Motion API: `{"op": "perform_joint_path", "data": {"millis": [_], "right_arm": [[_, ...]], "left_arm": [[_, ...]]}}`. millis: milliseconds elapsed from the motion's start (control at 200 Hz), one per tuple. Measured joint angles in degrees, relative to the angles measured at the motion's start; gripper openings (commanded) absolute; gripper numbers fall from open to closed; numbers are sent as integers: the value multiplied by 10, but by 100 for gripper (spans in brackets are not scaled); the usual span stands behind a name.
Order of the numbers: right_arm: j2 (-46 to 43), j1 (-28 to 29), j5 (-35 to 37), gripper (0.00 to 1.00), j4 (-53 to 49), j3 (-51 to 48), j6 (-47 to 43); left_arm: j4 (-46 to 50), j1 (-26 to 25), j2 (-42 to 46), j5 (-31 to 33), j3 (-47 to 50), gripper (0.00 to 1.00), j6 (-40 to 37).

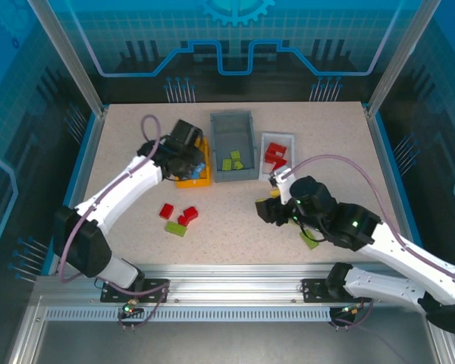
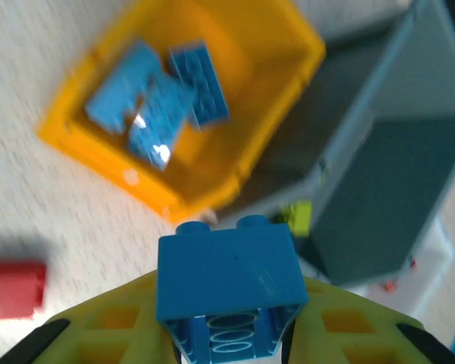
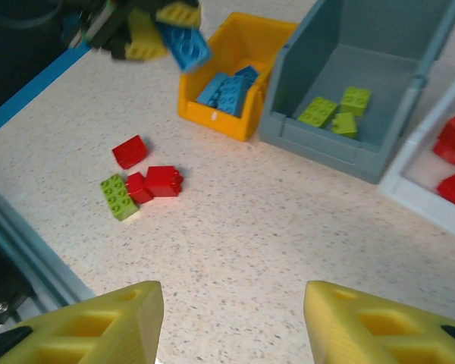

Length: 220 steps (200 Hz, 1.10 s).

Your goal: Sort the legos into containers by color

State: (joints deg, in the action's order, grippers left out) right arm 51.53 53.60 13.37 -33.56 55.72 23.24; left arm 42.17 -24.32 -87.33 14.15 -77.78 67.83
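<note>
Your left gripper is clamped on a blue brick; opened short of the yellow-orange bin, at eleven o'clock in the left wrist view, it could drop the brick outside. Your right gripper's fingers stand apart.

Speckled pale tabletop, top view. Upper centre, left to right: yellow-orange bin, grey bin, white bin. Left of centre: three red bricks, one green brick. Lower right of centre: another green brick.
</note>
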Motion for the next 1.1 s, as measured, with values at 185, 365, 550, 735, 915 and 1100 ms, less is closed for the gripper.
{"op": "perform_joint_path", "data": {"millis": [185,365,550,735,915,1100], "right_arm": [[42,0,-23,53,59,0,0],[74,0,-35,54,137,-13,18],[105,0,-42,53,218,-28,38],[125,0,-49,53,240,-28,44],[125,0,-48,54,246,-28,49],[137,0,-49,55,245,-26,49]], "left_arm": [[-16,61,-72,-2,-45,30,-98],[-56,71,-149,-12,-64,32,-94],[-112,73,-174,-12,-64,35,-40],[-162,84,-195,-21,-60,40,4],[-181,92,-207,-41,-41,57,27],[-185,92,-196,-57,-25,64,39]]}}
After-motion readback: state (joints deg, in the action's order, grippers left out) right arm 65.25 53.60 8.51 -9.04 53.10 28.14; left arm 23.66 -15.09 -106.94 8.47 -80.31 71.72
